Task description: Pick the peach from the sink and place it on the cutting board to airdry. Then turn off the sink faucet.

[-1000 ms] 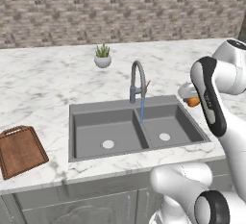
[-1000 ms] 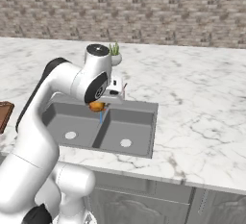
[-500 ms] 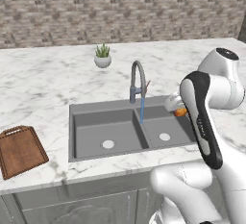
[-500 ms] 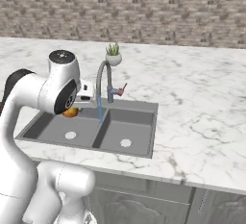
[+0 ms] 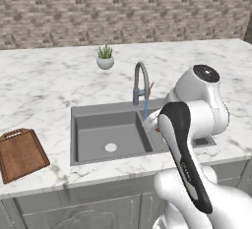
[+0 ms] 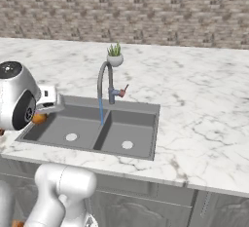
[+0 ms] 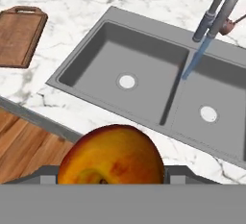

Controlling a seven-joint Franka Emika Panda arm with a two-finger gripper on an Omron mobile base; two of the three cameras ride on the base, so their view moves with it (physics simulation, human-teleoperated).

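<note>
The peach (image 7: 112, 158), orange-red with a yellow patch, sits between my gripper's (image 7: 113, 176) fingers, and the gripper is shut on it. It hangs above the front rim of the dark grey double sink (image 7: 144, 81). From the right base view the gripper (image 6: 44, 110) is over the sink's (image 6: 92, 132) left end, with a bit of peach (image 6: 38, 119) showing under it. The faucet (image 5: 141, 82) stands behind the sink (image 5: 106, 133) and a blue stream of water (image 7: 194, 59) runs from it. The reddish-brown cutting board (image 5: 20, 154) lies on the counter left of the sink, apart from the gripper.
A small potted plant (image 5: 105, 58) stands on the marble counter behind the faucet. The counter's front edge and a wooden floor (image 7: 26, 146) show left of the peach in the hand view. My white arm (image 5: 189, 139) covers the sink's right basin in the left base view.
The arm has swung left across the sink with the peach held, from the right basin's side to the left basin's side. Water keeps running.
</note>
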